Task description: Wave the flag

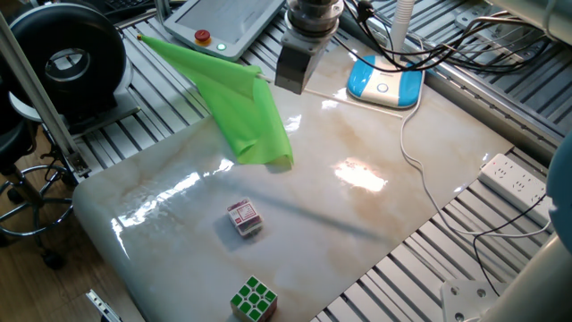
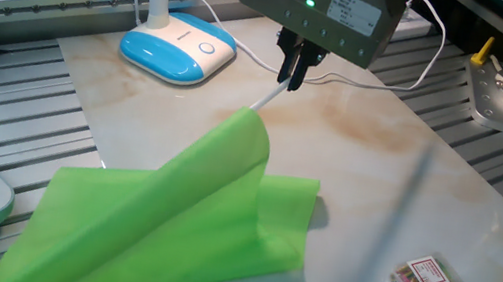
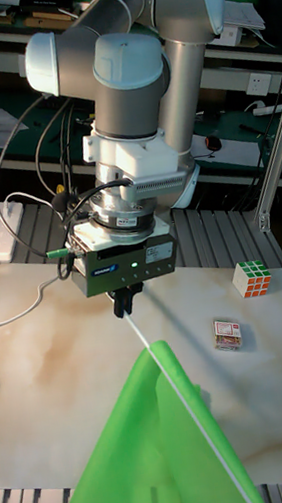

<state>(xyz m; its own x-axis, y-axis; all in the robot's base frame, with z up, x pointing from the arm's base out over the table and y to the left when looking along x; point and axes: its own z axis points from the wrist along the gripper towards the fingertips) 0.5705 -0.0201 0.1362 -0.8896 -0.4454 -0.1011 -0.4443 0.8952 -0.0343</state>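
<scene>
The gripper (image 2: 293, 67) is clamped on the near end of the flag's white stick, fingers together around it. The flag (image 1: 237, 103) is held above the table (image 1: 375, 215), its long axis running from the gripper diagonally away toward the teach pendant (image 1: 228, 22); in the tall fixed view the stick (image 3: 190, 404) slopes downward toward the camera. The cloth is thin, lime green and folded over itself, hanging in soft creases. Its lower edge appears to touch the glossy marbled tabletop, though contact cannot be confirmed. In the other fixed view the far end of the cloth (image 2: 167, 224) is cut off by the frame. A puzzle cube and a small red-and-white box lie well apart from it.
</scene>
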